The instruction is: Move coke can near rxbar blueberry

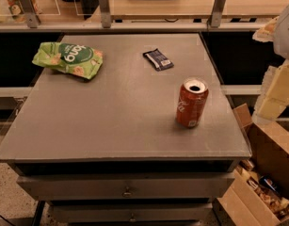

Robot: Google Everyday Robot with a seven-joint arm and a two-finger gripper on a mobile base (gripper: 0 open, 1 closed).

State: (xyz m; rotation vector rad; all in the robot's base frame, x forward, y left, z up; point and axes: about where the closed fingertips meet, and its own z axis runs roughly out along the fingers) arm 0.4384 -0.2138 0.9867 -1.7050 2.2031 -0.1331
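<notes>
A grey table (111,126) fills most of the camera view, with two shallow drawers (127,187) under its front edge. The coke can (192,103) stands upright on the right part of the table, a little nearer the front edge than the back. It is red-orange with white lettering, and its silver top shows the dark drinking hole. The blueberry bar (158,59) lies flat farther back, near the middle of the far side and turned at a slant, a small dark blue wrapper with a white patch on one end. The can and the bar are apart, with bare tabletop between them. A crinkled green chip bag (68,59) lies at the back left corner, well away from both. The gripper (272,102) shows only as a pale, cream-coloured shape at the right edge of the view, off the side of the table and above an open cardboard box (271,145) on the floor. It is apart from the can and touches nothing on the table, and whether it is open or closed cannot be told. Behind the table runs a wooden counter (191,4) with grey posts.
</notes>
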